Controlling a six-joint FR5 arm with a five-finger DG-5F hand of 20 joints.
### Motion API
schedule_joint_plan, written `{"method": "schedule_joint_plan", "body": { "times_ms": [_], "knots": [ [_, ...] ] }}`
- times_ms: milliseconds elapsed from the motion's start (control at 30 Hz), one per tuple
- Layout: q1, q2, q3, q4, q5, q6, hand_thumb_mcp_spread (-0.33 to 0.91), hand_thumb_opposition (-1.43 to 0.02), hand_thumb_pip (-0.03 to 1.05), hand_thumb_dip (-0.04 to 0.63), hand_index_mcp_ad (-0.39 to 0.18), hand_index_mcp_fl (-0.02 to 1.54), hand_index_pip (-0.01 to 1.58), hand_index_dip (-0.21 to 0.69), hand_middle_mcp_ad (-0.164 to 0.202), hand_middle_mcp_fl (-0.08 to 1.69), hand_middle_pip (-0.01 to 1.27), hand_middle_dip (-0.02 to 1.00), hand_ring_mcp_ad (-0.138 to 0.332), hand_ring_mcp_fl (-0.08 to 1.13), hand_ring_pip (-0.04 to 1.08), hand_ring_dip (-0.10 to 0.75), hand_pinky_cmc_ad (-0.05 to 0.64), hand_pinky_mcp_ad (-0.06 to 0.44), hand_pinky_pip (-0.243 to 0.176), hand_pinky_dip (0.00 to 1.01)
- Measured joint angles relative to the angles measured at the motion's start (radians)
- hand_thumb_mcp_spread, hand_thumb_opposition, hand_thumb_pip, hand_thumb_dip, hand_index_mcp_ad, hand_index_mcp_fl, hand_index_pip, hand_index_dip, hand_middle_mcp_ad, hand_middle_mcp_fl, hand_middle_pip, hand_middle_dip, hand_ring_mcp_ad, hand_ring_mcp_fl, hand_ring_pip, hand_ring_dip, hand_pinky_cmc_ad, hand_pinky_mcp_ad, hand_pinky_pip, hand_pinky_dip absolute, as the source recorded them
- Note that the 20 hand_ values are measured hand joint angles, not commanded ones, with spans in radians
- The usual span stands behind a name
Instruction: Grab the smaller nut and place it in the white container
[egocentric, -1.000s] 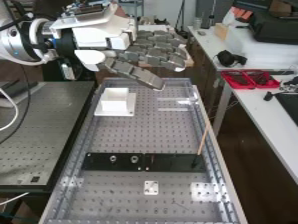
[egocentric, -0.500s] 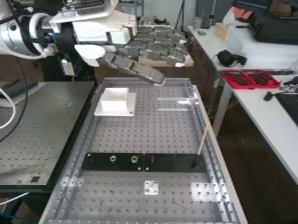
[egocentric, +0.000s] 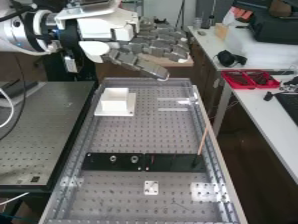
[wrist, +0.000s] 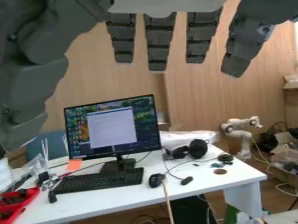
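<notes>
Nearest us, the larger nut (egocentric: 113, 158) and bearing (egocentric: 134, 158) stood on a flat black bar (egocentric: 173, 163), short of the boxy white container (egocentric: 116, 104), as the robot's hand (egocentric: 154, 48), fingers outstretched, edged higher or farther off, perhaps after a release, the smaller nut's whereabouts impossible to tell.

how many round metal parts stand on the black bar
2 visible on the bar: the larger nut and, right of it in the high view, the bearing; any smaller one could be missed.
</notes>
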Motion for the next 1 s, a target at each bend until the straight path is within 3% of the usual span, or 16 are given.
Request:
{"method": "schedule_joint_plan", "body": {
  "times_ms": [300, 1000],
  "knots": [
    [-0.014, 0.002, 0.019, -0.048, -0.050, -0.015, 0.13, -0.71, 0.57, 0.051, -0.101, 0.05, 0.10, 0.333, 0.052, 0.08, 0.13, 0.25, 0.176, 0.00, 0.09, 0.127, 0.415, 0.328, -0.093, 0.21],
    [-0.028, 0.047, -0.011, -0.063, -0.078, -0.014, 0.13, -0.71, 0.54, 0.049, -0.101, 0.05, 0.10, 0.339, 0.052, 0.07, 0.13, 0.25, 0.176, 0.00, 0.09, 0.127, 0.415, 0.330, -0.093, 0.21]
  ]
}}
